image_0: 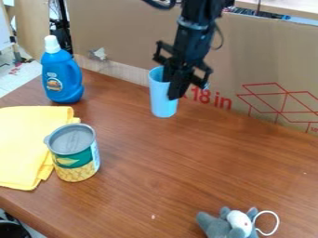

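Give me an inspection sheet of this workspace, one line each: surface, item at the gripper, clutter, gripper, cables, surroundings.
Surface: brown wood-look tabletop, small pale speck near the front.
Item at the gripper: light-blue cup, upright.
Clutter: blue bottle with white cap, upright; yellow cloth; lidded can at the cloth's edge; grey plush toy with a white loop.
Gripper: black gripper at the cup's rim, partly in front of it; holding the cup.
Cables: black cable curving beside the arm.
Surroundings: cardboard behind the tabletop, red print on it.
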